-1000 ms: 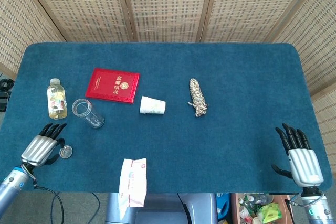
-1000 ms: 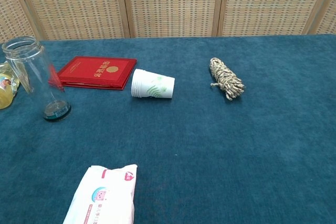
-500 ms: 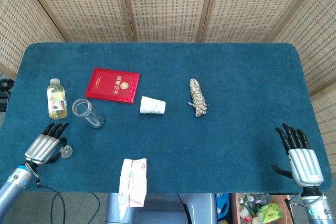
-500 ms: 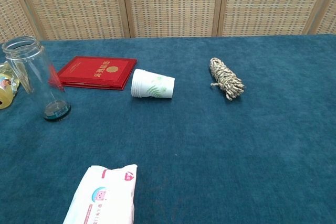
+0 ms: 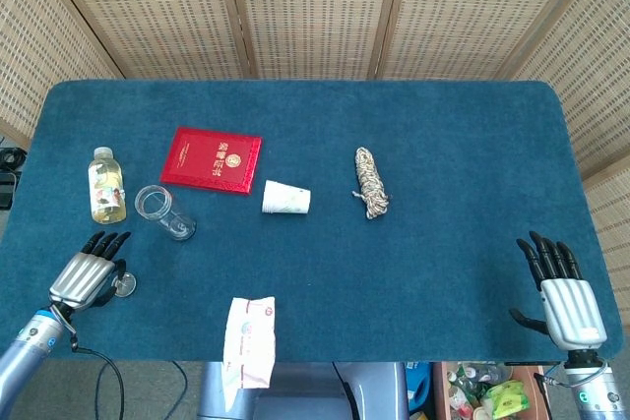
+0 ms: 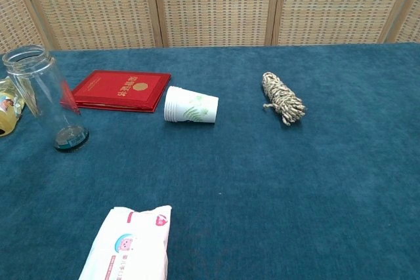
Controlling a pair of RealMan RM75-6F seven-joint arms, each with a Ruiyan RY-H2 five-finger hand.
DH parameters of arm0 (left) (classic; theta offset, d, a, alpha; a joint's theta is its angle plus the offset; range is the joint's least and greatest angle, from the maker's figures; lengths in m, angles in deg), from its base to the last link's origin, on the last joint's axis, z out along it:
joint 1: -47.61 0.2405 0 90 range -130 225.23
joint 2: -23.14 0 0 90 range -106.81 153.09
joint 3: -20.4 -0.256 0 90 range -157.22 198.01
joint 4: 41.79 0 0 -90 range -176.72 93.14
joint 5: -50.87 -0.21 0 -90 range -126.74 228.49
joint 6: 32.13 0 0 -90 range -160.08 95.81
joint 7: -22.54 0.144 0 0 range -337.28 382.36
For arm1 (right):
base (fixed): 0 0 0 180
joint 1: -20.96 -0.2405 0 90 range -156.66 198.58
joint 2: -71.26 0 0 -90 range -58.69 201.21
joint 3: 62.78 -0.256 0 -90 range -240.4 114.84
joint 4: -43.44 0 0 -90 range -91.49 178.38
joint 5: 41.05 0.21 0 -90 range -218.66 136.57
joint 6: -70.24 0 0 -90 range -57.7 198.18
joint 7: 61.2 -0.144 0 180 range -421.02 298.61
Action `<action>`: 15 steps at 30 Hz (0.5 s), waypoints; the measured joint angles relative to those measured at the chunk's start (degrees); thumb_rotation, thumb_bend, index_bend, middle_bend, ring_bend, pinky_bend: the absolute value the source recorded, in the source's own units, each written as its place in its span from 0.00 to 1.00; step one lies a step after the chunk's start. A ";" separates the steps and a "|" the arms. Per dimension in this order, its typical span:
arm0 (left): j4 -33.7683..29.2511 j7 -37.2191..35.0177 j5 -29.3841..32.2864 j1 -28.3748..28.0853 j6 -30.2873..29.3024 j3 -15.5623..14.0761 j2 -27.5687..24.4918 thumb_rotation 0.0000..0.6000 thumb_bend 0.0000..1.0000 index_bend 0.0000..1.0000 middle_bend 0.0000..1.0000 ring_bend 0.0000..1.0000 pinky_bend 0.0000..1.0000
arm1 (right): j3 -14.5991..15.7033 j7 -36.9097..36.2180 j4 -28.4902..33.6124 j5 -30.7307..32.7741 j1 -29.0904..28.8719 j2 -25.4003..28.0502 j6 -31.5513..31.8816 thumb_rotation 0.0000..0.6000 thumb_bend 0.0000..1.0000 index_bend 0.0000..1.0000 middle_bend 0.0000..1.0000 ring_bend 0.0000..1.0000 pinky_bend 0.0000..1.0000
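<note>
The table [image 5: 463,125] wears fuzzy blue cloth. The jar [image 6: 46,96] is clear, shiny glass, the cup [image 6: 190,105] is smooth white paper, and the rope [image 6: 282,98] looks rough. The left hand [image 5: 87,277] has shiny silver metal with black fingers.

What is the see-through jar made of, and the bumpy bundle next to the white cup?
The jar looks like clear glass, maybe hard plastic: you see the cloth through it, and the rim shines. The bundle looks like twisted string or rope, matte, pale with dark flecks. The cup seems paper.

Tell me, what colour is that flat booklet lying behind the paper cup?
Red, with gold lettering on the booklet; the chest view shows it best.
</note>
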 measured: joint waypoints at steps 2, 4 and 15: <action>0.17 -0.02 0.10 -0.06 -0.02 0.00 0.17 1.00 0.38 0.51 0.00 0.00 0.00 | 0.01 0.04 0.01 -0.01 -0.01 0.00 -0.03 1.00 0.00 0.00 0.00 0.00 0.00; 0.21 -0.04 0.15 -0.12 -0.01 0.01 0.26 1.00 0.39 0.52 0.00 0.00 0.00 | 0.01 0.07 0.07 -0.01 -0.04 0.02 -0.07 1.00 0.00 0.00 0.00 0.00 0.00; 0.71 0.41 0.66 -0.30 -0.30 0.08 1.22 1.00 0.41 0.52 0.00 0.00 0.00 | 0.05 0.01 0.02 -0.07 -0.01 -0.02 -0.01 1.00 0.00 0.00 0.00 0.00 0.00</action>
